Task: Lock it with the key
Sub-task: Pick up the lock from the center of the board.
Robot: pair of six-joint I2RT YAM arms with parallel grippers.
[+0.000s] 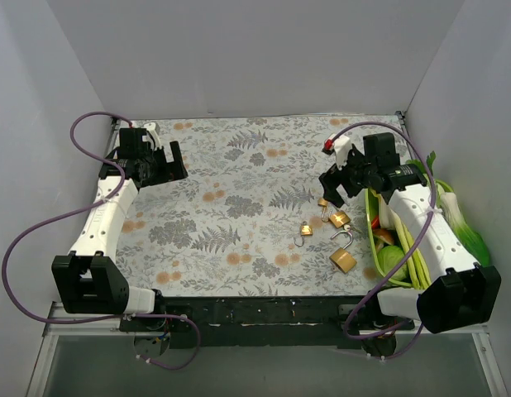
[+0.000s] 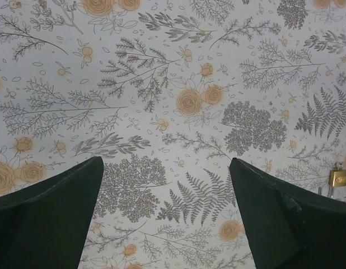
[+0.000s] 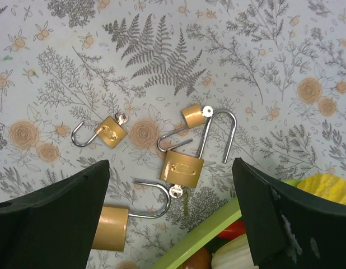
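Note:
Several brass padlocks lie open on the floral cloth right of centre. In the right wrist view I see two small padlocks (image 3: 111, 132) (image 3: 192, 116), a medium padlock (image 3: 183, 166) and a large one (image 3: 111, 227). A tiny silver key (image 3: 176, 191) sticks out of the medium padlock's base; similar key heads show at the small ones (image 3: 205, 112) (image 3: 121, 119). My right gripper (image 3: 170, 185) (image 1: 332, 188) is open and empty, hovering above the medium padlock (image 1: 340, 219). My left gripper (image 2: 164, 190) (image 1: 164, 161) is open and empty at the far left, over bare cloth.
A green tray (image 1: 373, 236) (image 3: 206, 238) holding vegetables stands along the right edge, close to the padlocks. One small padlock (image 2: 339, 178) shows at the right edge of the left wrist view. White walls enclose the table on three sides.

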